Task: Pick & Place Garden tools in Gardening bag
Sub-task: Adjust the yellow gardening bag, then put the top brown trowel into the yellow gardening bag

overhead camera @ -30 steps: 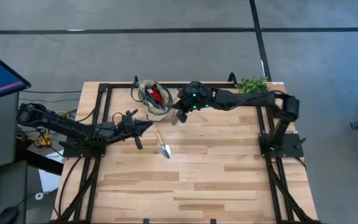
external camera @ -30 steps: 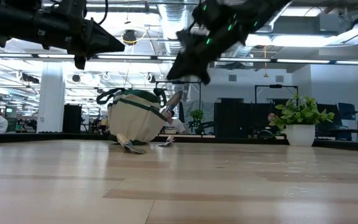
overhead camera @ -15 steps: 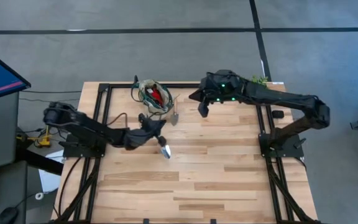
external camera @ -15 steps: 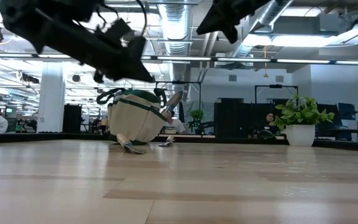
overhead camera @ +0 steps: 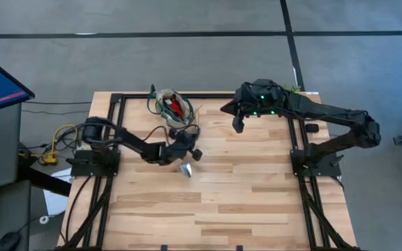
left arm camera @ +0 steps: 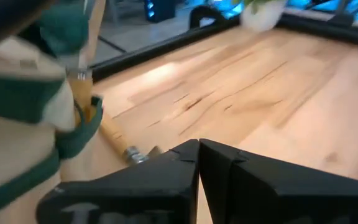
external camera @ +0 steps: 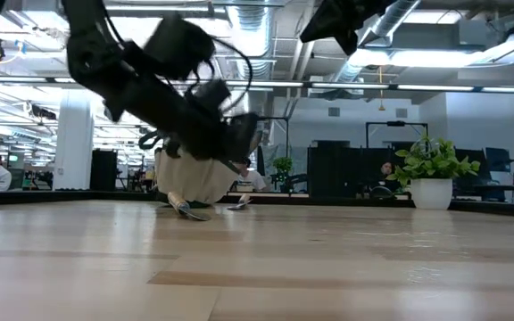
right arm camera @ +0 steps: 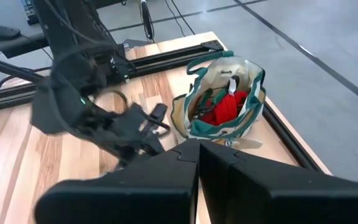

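The beige gardening bag [overhead camera: 173, 108] with green trim stands at the table's far side, with a red piece and dark tools inside it [right arm camera: 225, 106]. One wooden-handled trowel [overhead camera: 185, 167] lies flat on the table just in front of the bag; its handle shows in the left wrist view [left arm camera: 114, 134]. A second trowel's handle [left arm camera: 92, 37] leans up against the bag's side. My left gripper [overhead camera: 190, 148] is shut and hovers above the lying trowel's handle, next to the bag [external camera: 194, 174]. My right gripper [overhead camera: 237, 125] is shut and empty, raised high to the bag's right.
A leafy green plant in a white pot [overhead camera: 285, 94] stands at the far right corner. A black frame [overhead camera: 208, 95] runs along the far edge and both sides. Bare wooden table [overhead camera: 243, 195] lies toward the near edge.
My left gripper has swung from the table's left toward the bag and has come down over the lying trowel. My right gripper has drawn away from the bag's side, up and toward the table's right. The trowels and the bag have stayed where they were.
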